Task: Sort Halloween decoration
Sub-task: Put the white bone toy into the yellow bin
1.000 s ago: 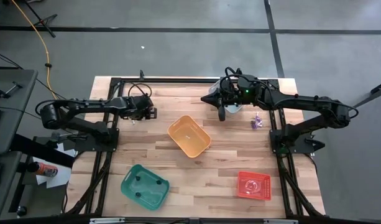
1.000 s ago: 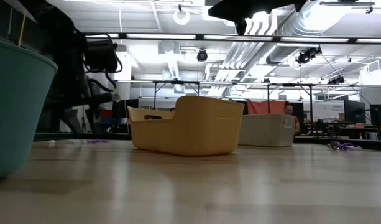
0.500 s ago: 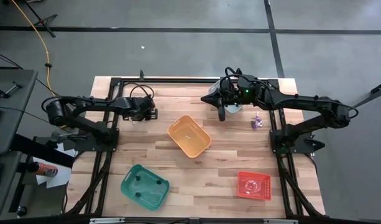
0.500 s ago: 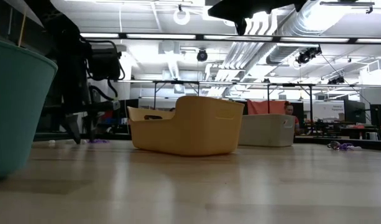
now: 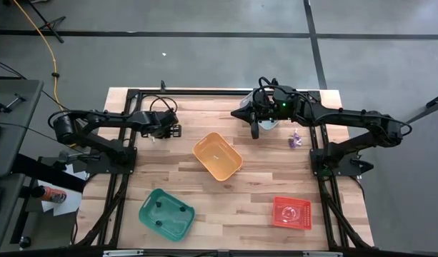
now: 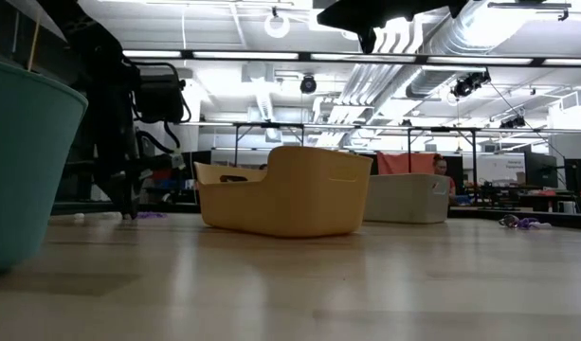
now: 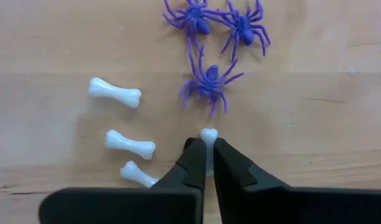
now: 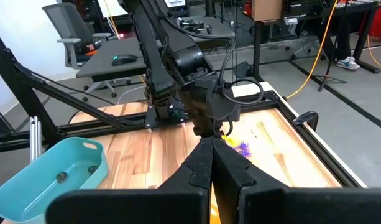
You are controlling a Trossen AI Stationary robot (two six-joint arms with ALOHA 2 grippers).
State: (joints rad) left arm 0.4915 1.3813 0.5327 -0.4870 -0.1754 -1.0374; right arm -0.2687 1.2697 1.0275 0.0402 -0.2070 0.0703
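Note:
On the far left of the table lie tiny trinkets. They are white bones (image 7: 115, 93) (image 7: 130, 141) (image 7: 137, 174) and purple spiders (image 7: 209, 81) (image 7: 193, 15) (image 7: 246, 25), resting flat on the wood. My left gripper (image 7: 207, 163) (image 5: 161, 133) (image 6: 129, 210) stands over them, shut on another white bone (image 7: 208, 134). My right gripper (image 5: 255, 132) (image 8: 210, 149) hangs shut and empty high above the far middle of the table. A further purple trinket (image 5: 296, 140) lies at the far right. My left gripper pinches a small white bone between its two fingertips (image 7: 193, 152), coming steeply from above. Only the bone's knobbed end (image 7: 208, 132) shows past the tips; the fingers hide the rest. In the low view the tips (image 6: 129, 214) reach the table top.
An orange bin (image 5: 217, 155) stands mid-table, a green bin (image 5: 166, 213) at the near left, and a red bin (image 5: 291, 213) at the near right. A grey bin (image 6: 404, 199) sits at the far side under my right arm. Bare wood lies between the bins.
My left gripper has sunk to the table among the trinkets and shut on one white bone. My right arm has kept still.

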